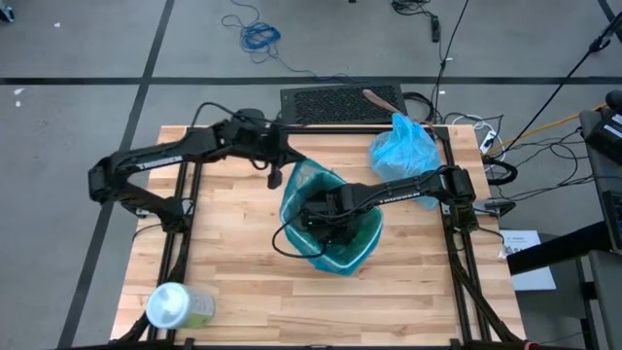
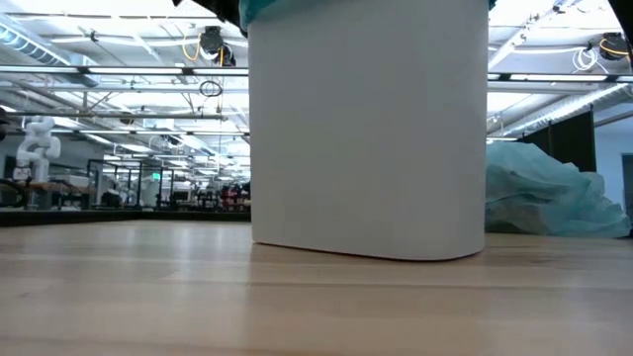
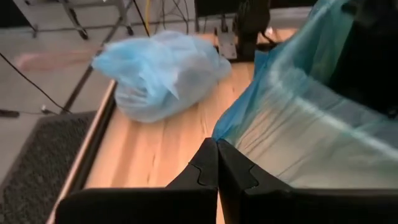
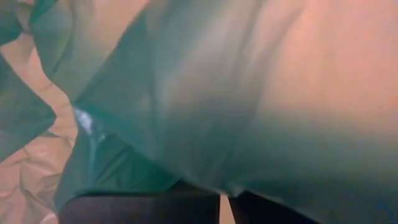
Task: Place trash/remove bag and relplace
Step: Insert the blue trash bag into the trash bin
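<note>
The left gripper (image 3: 217, 163) has its fingers together on the edge of the fresh liner (image 1: 316, 185) at the bin's back-left rim. From this view the film seems pinched between the tips, though the fold hides the actual bite. The right gripper (image 1: 326, 216) is down inside the bin (image 2: 368, 129), fingers together, with green film pressed against its camera; I cannot tell whether it grips the film or only pushes it into the bin.

The main risk is the thin plastic. If the left arm pulls outward while the right one pins the liner low inside, the film could stretch and tear, or slip out of the pinch and slump back into the bin. A hard sideways pull could also drag or tip the light bin, which stands free on the table (image 1: 243, 282). The right arm could snag the liner on its way up and lift it out with it.

As for containers, the white bin stands mid-table, lined with the greenish-blue liner, whose edge is mostly folded over the rim. No trash is visible inside; the arm and film block most of the interior. The pale blue bag (image 1: 402, 148), bunched and apparently full, sits on the table's far right corner, well apart from the bin. A pale-green container with a white lid (image 1: 178, 307) lies at the near left corner.
</note>
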{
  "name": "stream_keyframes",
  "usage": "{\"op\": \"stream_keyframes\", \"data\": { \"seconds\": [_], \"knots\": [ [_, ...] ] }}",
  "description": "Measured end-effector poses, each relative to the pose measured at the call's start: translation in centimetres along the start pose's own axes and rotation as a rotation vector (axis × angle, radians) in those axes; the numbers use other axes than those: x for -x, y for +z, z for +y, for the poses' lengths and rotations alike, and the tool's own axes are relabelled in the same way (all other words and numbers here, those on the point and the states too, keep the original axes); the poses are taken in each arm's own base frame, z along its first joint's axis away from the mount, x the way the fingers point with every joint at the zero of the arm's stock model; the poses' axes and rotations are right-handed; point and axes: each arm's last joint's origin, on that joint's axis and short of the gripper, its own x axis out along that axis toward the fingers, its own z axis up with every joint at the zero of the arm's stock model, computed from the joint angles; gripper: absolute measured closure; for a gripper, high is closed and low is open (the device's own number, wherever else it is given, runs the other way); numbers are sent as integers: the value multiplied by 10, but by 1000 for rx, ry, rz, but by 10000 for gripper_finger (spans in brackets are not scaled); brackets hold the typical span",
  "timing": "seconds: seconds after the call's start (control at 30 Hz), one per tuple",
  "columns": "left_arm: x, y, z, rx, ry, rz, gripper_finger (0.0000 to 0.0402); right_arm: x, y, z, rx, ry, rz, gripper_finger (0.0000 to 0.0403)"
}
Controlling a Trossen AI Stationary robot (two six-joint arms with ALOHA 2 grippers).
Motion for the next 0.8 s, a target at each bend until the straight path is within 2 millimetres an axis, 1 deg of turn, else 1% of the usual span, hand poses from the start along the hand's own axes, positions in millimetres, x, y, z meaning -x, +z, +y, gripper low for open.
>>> {"op": "stream_keyframes", "data": {
  "seconds": [0.13,0.23,0.47,0.6,0.7,0.8],
  "knots": [
    [19,6,-2,-7,16,-31,401,0,-1,0,0,2,7,403],
    [26,6,-4,-6,30,-27,401,1,-1,3,9,8,18,403],
    [28,6,-4,0,30,-19,401,1,0,9,44,15,35,403],
    [19,1,-3,18,19,24,401,2,2,13,65,16,34,403],
    [6,-7,-1,39,2,85,401,2,3,12,75,13,28,403],
    [-11,-16,0,53,-20,141,401,2,3,12,75,13,25,403]
  ]
}}
